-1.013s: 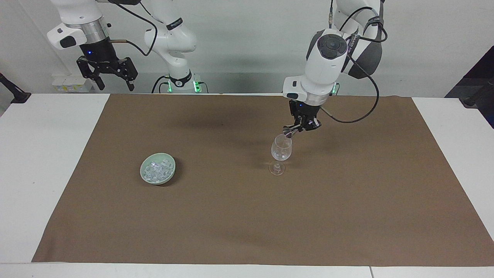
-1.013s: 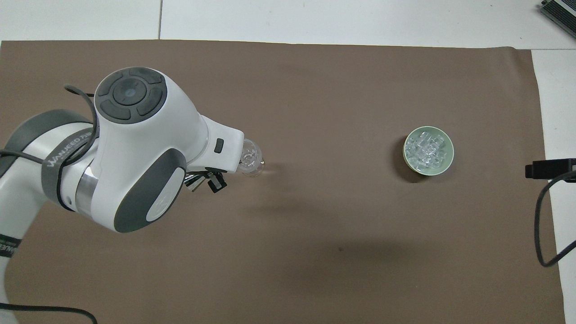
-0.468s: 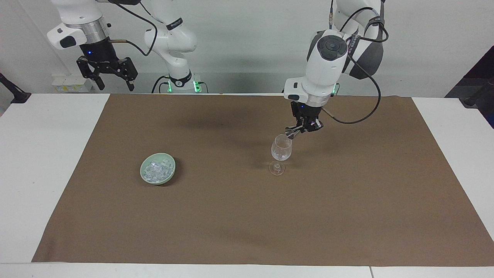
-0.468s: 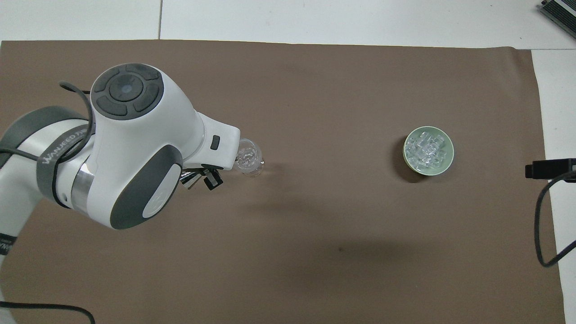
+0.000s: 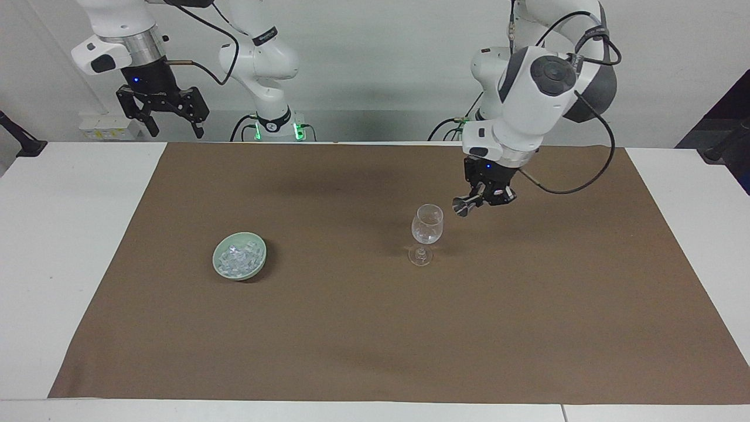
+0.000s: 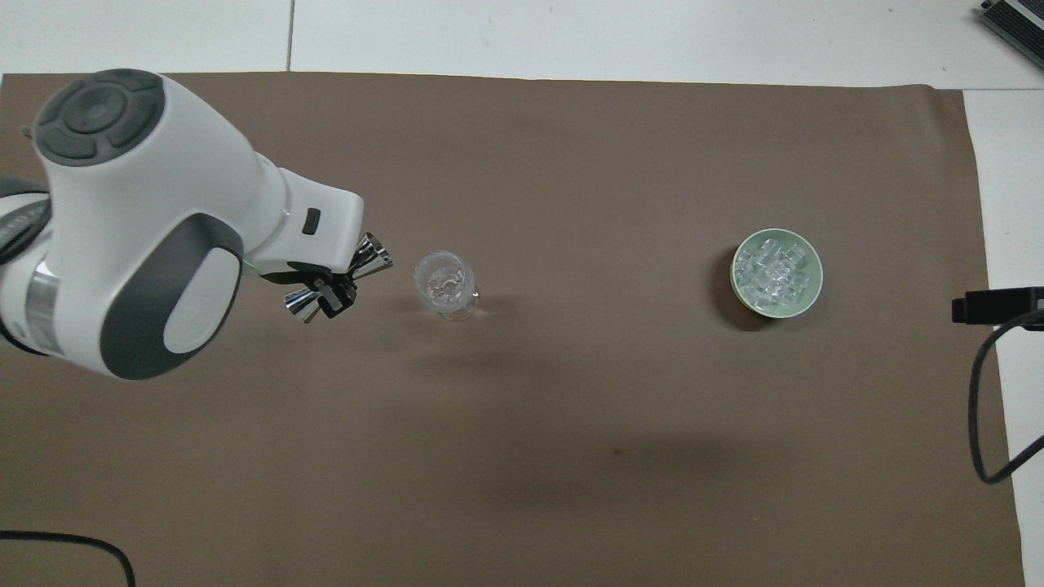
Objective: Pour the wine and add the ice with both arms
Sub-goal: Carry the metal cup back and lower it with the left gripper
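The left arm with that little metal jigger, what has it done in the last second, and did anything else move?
The left gripper, shut on the steel jigger, has drawn away from over the wine glass toward the left arm's end of the table; the jigger lies tilted on its side, clear of the rim. The glass, the green bowl of ice and the brown mat have not moved. The right gripper waits open, raised at its own end.
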